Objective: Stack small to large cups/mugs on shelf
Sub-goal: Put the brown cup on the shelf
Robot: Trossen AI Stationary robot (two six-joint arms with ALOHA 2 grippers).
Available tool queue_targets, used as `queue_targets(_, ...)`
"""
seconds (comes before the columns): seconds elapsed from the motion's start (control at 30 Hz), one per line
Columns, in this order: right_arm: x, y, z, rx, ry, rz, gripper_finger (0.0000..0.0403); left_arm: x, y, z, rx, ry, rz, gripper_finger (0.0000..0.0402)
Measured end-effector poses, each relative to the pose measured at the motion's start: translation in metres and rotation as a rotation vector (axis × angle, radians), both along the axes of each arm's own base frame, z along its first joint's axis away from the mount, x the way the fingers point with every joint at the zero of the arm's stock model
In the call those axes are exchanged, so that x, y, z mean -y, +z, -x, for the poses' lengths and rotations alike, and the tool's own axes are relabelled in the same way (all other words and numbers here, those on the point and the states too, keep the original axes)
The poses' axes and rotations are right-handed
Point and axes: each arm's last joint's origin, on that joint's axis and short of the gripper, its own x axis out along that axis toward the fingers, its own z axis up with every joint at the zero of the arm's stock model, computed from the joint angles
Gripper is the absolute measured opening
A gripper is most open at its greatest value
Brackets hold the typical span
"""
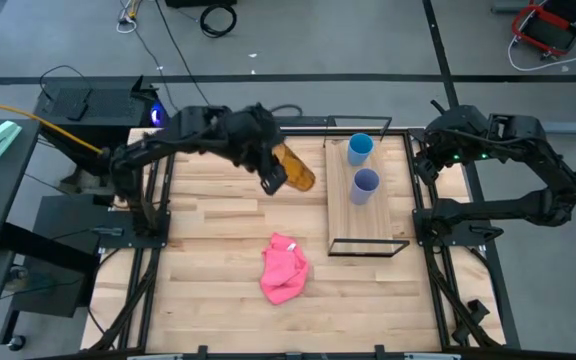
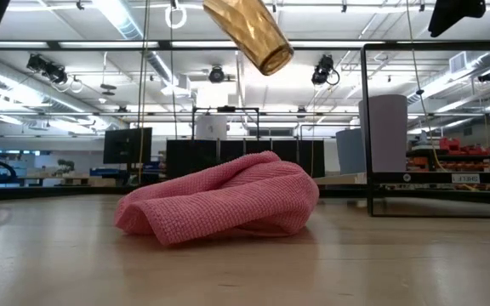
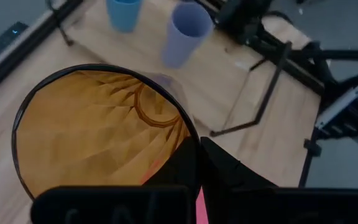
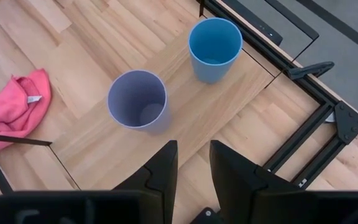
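blue cup [image 1: 359,149] and purple cup [image 1: 365,185] crowd the shelf's [image 1: 353,225] far half.

The bench [image 1: 218,230] is a light butcher-block top set in a black metal frame, standing on a grey floor [image 1: 298,40] crossed by dark seams. Cables [image 1: 216,15] lie coiled on the floor beyond it, and a red object [image 1: 546,28] sits toward one far corner. A black box [image 1: 88,105] with a blue light stands beside the bench. Across the bench, the room is a large hall with a white ceiling, long strip lights [image 2: 117,17], hanging fixtures [image 2: 45,68], dark partitions [image 2: 228,157] and shelving [image 2: 453,153].
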Motion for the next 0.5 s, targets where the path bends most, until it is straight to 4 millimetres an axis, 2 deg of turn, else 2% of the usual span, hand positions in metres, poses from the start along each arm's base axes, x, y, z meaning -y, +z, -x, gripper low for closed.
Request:
queue_targets(0.23, 0.004, -0.002, -0.008, -0.033, 0.016, -0.004, 0.0101, 0.018, -0.029, -0.029, -0.105, -0.052, 0.014, 0.0012)
queue_targets(0.5, 0.011, -0.006, -0.025, -0.088, 0.050, -0.010, 0.0101, 0.032, -0.082, -0.068, -0.291, -0.087, 0.018, 0.0012)
